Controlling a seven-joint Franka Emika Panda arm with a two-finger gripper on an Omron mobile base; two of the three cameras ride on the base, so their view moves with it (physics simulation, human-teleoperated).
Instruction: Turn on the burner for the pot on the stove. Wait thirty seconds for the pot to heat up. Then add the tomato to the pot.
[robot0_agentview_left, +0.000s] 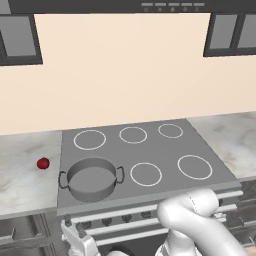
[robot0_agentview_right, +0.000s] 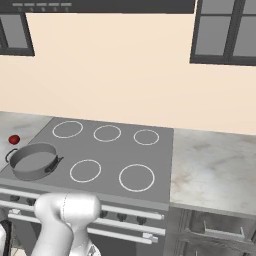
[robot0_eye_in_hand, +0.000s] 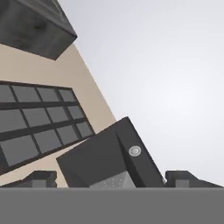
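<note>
Hanging low at the near-left end of the stove (robot0_agentview_left: 165, 150) front, the gripper (robot0_agentview_left: 75, 232) sits just beside the row of dark knobs (robot0_agentview_left: 126, 218). In the hand view its two fingertips (robot0_eye_in_hand: 39, 178) stand wide apart at the bottom edge with nothing clamped between them, so it is open and empty. That camera looks up at wall, window and a dark overhead block, not at the panel.

The pot (robot0_agentview_left: 91, 179) stands on the near-left ring and looks empty. The tomato (robot0_agentview_left: 43, 163) lies on the pale counter (robot0_agentview_left: 25, 185) to the left of the stove, apart from the pot and a little farther back.

Nothing tells whether the burner is lit, so the worst slip from here would be to trust a knob that was not fully turned, or that belongs to another ring; the pot would then sit cold through the wait. Rising from so close under the pot, the hand could clip the stove edge or the near loop handle (robot0_agentview_left: 62, 179) and shove the pot off its ring. The tomato is round and small: a pinch off its middle would likely send it rolling along the counter
</note>
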